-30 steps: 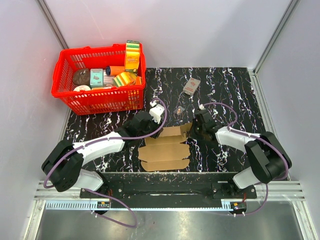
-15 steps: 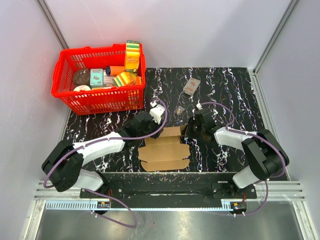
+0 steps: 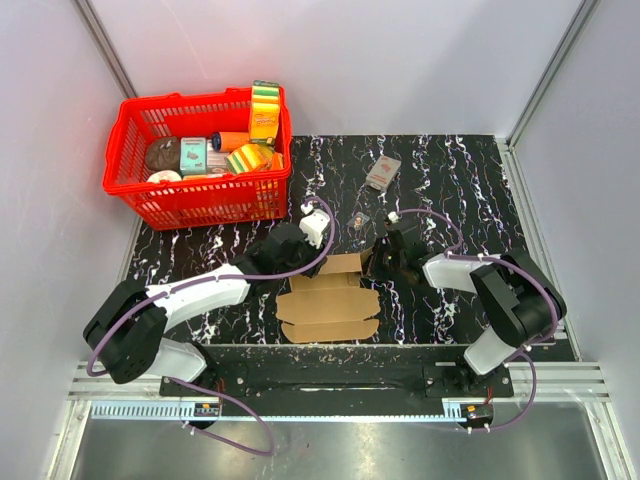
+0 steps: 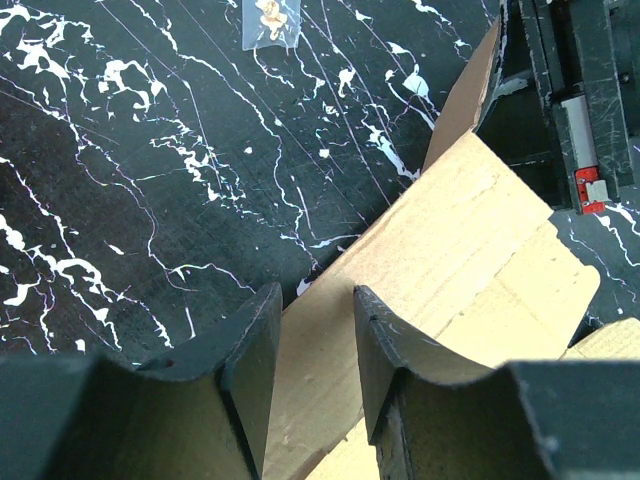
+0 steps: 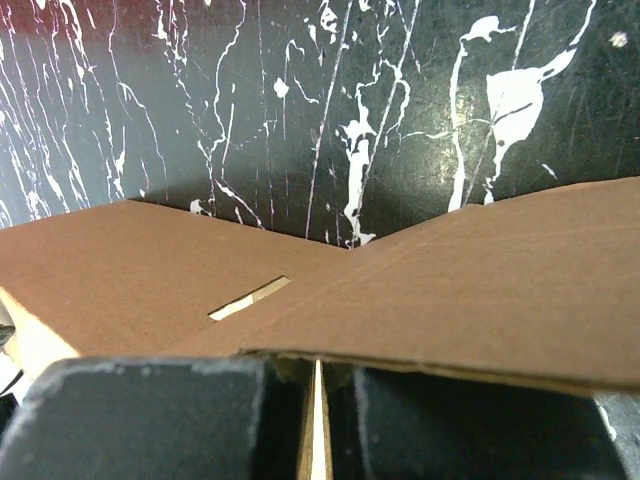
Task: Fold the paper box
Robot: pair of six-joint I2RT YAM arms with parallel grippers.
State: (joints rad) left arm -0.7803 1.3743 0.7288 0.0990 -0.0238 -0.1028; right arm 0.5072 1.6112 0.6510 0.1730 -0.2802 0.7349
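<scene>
The paper box (image 3: 330, 305) is a flat brown die-cut cardboard sheet lying in the middle of the black marbled table, between the two arms. My left gripper (image 3: 312, 262) sits low over its far-left edge. In the left wrist view, that gripper (image 4: 315, 300) is open, its jaws apart over the cardboard (image 4: 470, 230). My right gripper (image 3: 378, 262) is at the sheet's far-right corner, where a flap stands raised. In the right wrist view, this gripper (image 5: 316, 375) is shut with no cardboard between its fingers, and the brown flap (image 5: 480, 290) lies across its fingers.
A red basket (image 3: 195, 205) full of groceries stands at the back left. A small grey-and-red packet (image 3: 383, 172) lies at the back centre. A tiny clear bag (image 3: 358, 220) lies just behind the cardboard, also seen from the left wrist (image 4: 270, 15). Grey walls enclose the table.
My right gripper has moved left with the right flap, which now stands steeper and covers less of the table. The left arm has not moved.
</scene>
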